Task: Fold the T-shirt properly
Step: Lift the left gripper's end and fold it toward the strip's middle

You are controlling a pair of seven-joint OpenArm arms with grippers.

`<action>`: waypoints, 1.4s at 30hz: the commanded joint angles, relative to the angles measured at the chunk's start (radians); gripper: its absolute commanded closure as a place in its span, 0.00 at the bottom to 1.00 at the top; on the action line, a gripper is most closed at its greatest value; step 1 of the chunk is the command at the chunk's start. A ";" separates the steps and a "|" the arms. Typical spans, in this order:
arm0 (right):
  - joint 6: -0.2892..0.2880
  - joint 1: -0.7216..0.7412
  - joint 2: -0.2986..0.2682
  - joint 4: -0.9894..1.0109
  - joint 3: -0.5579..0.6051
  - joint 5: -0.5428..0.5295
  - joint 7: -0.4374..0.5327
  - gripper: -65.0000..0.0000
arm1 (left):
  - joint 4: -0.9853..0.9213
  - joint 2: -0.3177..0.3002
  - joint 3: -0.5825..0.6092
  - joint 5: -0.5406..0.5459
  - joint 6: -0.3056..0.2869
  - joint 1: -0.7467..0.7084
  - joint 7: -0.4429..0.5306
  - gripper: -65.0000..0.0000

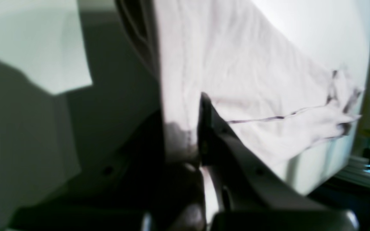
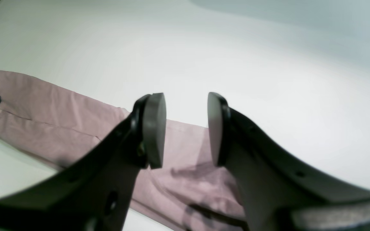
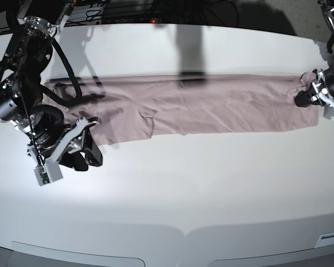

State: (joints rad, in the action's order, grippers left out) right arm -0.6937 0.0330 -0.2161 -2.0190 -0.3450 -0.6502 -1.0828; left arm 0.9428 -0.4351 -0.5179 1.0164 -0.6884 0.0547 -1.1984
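- We see a white table filling nearly the whole base view, glossy, with bright glare toward nine o'clock.
- At twelve o'clock, beyond the table's far edge, we make out a dark tangle of cables with a small red light among them.
- At six o'clock the table's near rim shows a curved seam.
- In the left wrist view, at four o'clock, a pale metal rail sits off the table, blurred.
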 commanded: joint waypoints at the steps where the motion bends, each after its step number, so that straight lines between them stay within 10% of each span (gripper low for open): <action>1: -0.004 0.017 -0.011 -0.019 -0.002 -0.012 0.020 0.65 | 0.033 -0.019 -0.003 0.060 -0.010 0.014 -0.018 1.00; 11: -0.004 0.017 -0.011 -0.019 -0.002 -0.012 0.020 0.65 | 0.271 0.014 -0.003 0.110 0.058 0.014 -0.084 1.00; 33: -0.004 0.017 -0.011 -0.019 -0.002 -0.001 0.027 0.65 | 0.528 0.548 -0.002 -0.017 0.112 0.009 -0.054 1.00; 42: -0.004 0.017 -0.011 -0.019 -0.002 -0.001 0.027 0.65 | 0.527 0.584 0.138 -0.067 0.109 0.008 -0.058 1.00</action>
State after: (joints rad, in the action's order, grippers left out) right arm -0.6937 0.0330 -0.2161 -2.0197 -0.3450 -0.6323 -1.0790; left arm 1.4513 0.1467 -0.3820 0.9154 -0.5751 0.0467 -1.2633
